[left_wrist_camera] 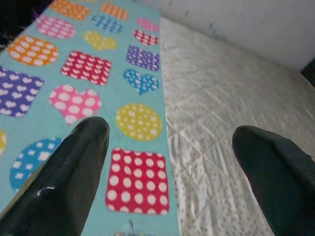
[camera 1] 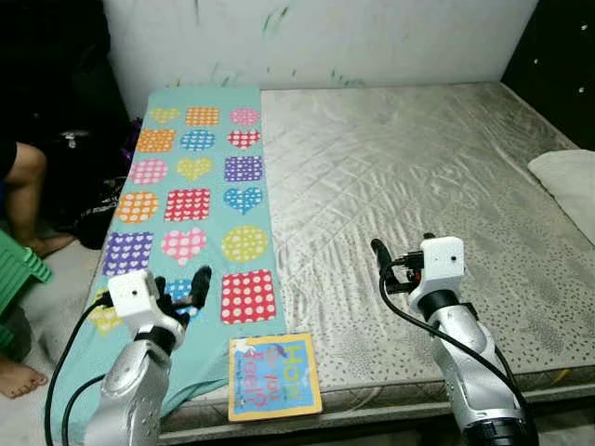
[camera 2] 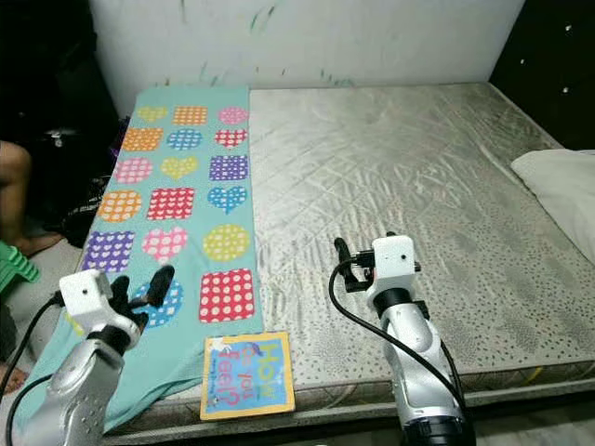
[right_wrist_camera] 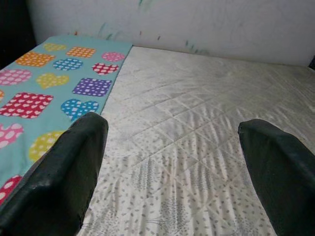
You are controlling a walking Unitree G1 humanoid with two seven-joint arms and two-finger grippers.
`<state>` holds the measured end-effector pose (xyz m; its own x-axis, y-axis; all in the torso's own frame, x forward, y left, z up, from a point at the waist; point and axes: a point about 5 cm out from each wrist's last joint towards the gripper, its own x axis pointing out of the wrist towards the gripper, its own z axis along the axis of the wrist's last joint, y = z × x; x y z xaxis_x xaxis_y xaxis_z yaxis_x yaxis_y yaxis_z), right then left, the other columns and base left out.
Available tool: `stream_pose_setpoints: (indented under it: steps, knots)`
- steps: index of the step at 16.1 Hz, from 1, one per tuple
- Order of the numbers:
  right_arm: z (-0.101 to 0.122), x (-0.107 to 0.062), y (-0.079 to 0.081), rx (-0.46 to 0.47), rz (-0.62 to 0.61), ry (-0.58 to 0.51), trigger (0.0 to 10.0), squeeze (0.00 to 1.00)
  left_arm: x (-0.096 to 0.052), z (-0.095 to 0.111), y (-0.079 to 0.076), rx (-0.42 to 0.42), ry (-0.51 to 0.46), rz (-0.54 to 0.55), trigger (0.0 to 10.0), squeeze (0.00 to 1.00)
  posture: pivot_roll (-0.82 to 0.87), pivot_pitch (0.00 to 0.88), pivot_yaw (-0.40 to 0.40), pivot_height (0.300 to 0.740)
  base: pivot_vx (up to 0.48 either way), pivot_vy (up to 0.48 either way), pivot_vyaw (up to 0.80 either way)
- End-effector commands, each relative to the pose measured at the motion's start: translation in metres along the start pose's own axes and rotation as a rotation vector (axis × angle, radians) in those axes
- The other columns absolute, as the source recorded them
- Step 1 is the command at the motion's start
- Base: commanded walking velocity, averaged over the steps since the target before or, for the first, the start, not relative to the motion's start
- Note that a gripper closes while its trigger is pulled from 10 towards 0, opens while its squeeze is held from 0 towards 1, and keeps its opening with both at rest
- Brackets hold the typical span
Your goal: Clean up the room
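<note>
We are hovering over the bed (camera 1: 418, 177) — left gripper (camera 1: 178, 290) and right gripper (camera 1: 381, 255) both spread and empty — leaving the book (camera 1: 274, 376) and patterned mat (camera 1: 195, 195) uncollected.

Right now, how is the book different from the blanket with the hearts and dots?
The book is small, stiff and yellow-edged with big letters; the teal blanket is long, soft and covered with dotted hearts, squares and circles. The book sits at the bed's near edge; the blanket runs along the bed's left side. Both lie flat.

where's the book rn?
In the left eye view the book lies at the bed's near edge, on the teal blanket's corner, just right of the left gripper.
</note>
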<state>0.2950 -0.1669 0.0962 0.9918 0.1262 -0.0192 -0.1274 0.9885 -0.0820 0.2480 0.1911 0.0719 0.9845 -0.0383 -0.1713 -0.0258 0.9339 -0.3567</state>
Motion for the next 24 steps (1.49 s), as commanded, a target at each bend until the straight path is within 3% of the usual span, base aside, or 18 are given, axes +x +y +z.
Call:
stream_pose_setpoints:
  steps: [1,5,15,24]
  knots:
    - [0.0,0.0,-0.004,0.015,-0.017,-0.001,10.0,0.0,-0.005,-0.002,0.001,0.013,0.031,-0.013,10.0,0.0,-0.19,0.058,-0.003,0.74,0.0,0.0,0.0]
    - [-0.005,0.0,-0.001,0.017,0.0,0.022,10.0,0.0,-0.007,-0.002,0.01,0.045,0.049,-0.001,10.0,0.0,-0.19,0.057,-0.008,0.74,0.0,0.0,0.0]
    - [-0.008,-0.001,-0.001,0.04,0.018,0.058,10.0,0.0,-0.009,-0.002,0.0,0.047,0.056,-0.118,10.0,0.0,-0.19,0.08,-0.012,0.74,0.0,0.0,0.0]
    - [-0.008,0.0,0.001,0.038,0.03,0.062,10.0,0.0,-0.008,-0.003,-0.002,0.065,0.069,-0.133,10.0,0.0,-0.19,0.072,-0.013,0.74,0.0,0.436,0.0]
